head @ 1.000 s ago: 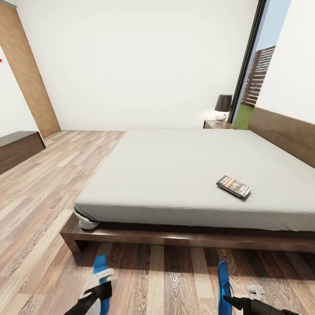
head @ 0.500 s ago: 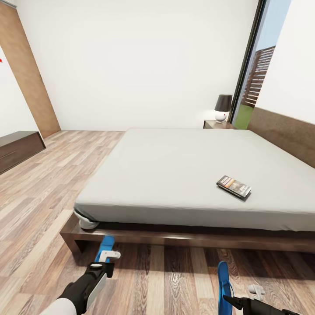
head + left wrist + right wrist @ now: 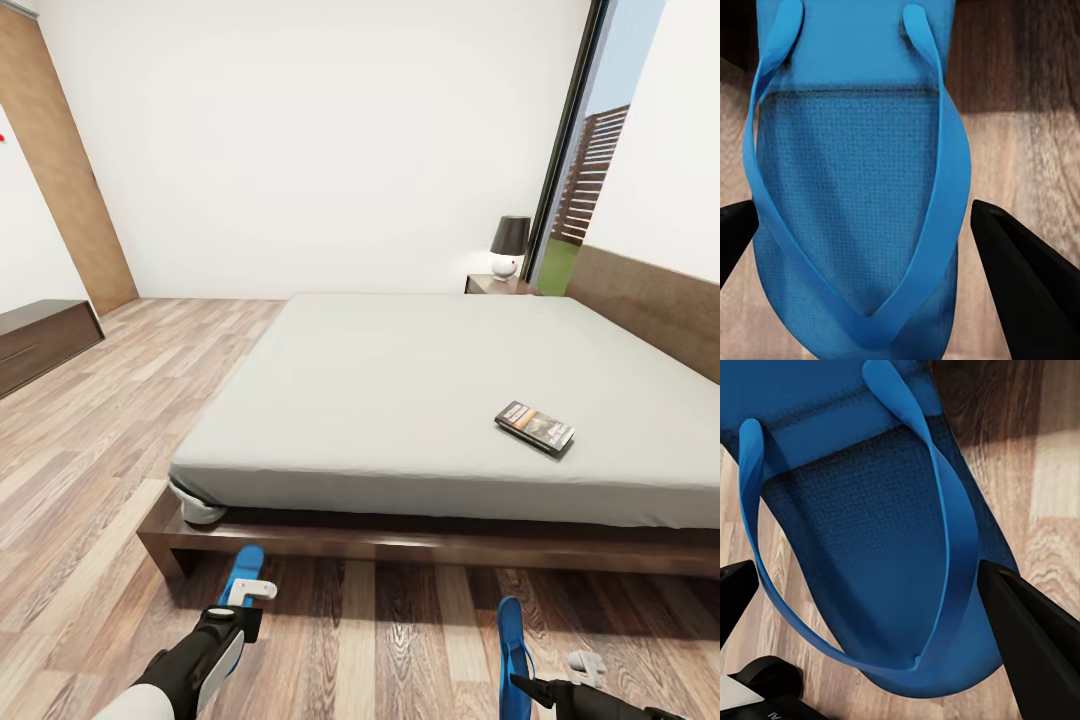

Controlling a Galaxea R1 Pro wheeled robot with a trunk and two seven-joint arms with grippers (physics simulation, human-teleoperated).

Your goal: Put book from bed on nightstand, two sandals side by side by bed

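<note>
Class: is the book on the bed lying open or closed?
Closed: the book lies flat on the bed's grey mattress with its dark cover up and no pages showing.

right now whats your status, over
Left tool over one sandal by the bed frame, fingers astride. Right tool straddling other sandal; grip unconfirmed on both. Book on mattress. Sandals well apart.

left claw (image 3: 250,592) now reaching farther forward toward the bed (image 3: 420,545) frame, left sandal (image 3: 243,566) carried with it, blue sole now just short of the frame's shadowed foot edge
</note>
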